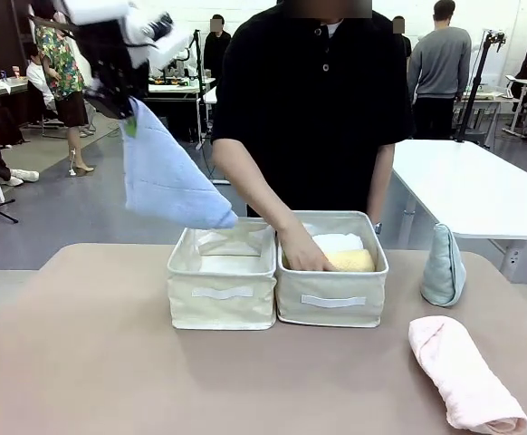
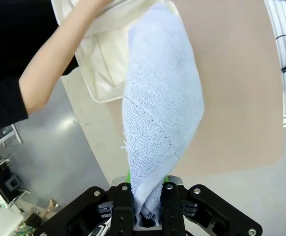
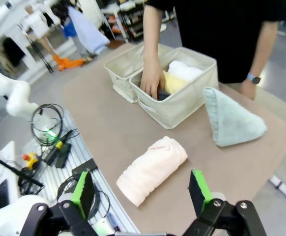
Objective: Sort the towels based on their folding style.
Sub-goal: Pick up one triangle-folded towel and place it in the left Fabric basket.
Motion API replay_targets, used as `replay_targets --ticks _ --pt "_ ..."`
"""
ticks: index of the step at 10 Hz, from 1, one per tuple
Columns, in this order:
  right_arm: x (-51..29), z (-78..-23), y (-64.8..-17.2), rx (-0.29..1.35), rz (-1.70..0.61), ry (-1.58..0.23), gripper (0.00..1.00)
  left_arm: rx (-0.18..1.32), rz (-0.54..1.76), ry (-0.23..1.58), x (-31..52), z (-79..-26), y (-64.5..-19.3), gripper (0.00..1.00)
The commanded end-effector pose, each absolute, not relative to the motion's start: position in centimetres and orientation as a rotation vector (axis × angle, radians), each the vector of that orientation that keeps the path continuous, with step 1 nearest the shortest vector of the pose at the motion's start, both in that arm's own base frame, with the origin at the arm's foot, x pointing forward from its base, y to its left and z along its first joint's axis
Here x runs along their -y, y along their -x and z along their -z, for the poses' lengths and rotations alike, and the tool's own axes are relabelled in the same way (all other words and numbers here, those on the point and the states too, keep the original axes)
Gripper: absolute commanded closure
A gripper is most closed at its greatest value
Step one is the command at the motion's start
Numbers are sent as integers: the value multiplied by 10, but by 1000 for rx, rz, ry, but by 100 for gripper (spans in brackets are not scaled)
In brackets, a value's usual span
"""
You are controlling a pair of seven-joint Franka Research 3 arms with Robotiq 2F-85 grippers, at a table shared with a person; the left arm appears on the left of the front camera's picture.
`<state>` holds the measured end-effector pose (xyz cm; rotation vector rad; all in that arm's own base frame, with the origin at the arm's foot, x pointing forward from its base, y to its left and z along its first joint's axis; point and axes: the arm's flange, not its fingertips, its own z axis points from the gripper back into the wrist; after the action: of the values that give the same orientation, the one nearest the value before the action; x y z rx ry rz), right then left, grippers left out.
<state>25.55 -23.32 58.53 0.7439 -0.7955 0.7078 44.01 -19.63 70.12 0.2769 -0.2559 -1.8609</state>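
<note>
Up at the far left, the left gripper (image 2: 147, 191) is pinched tight on one end of the lavender-blue cone towel (image 1: 168, 177). The towel hangs down at a slant, its lower tip over the far rim of the left cream bin (image 1: 221, 304). The right cream bin (image 1: 333, 308) sits touching that bin's right side. The person's hand (image 1: 300, 254) reaches into it beside a white rolled towel (image 1: 338, 243) and a yellow rolled towel (image 1: 352, 261); something dark under the hand may be a grey towel. Right of the bins, the mint-green cone towel (image 1: 444, 267) stands upright on the table (image 1: 82, 344). Nearer, the pink rolled towel (image 1: 463, 376) lies on its side. The right gripper (image 3: 142, 189) hangs above the near right edge, fingers spread wide with nothing between them.
</note>
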Motion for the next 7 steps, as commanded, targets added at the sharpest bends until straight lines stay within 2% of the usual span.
replay_targets --ticks 1,3,4,7 --pt "233 -586 -256 806 -699 -759 0 236 1835 -242 200 -700 -451 84" --pt "233 -586 -256 806 -699 -759 0 239 1804 -179 199 -698 -453 84" --pt "233 -586 -256 806 -699 -759 0 224 1846 -245 205 -683 -457 84" --pt "233 -586 -256 806 -699 -759 0 224 1846 -245 205 -683 -457 84"
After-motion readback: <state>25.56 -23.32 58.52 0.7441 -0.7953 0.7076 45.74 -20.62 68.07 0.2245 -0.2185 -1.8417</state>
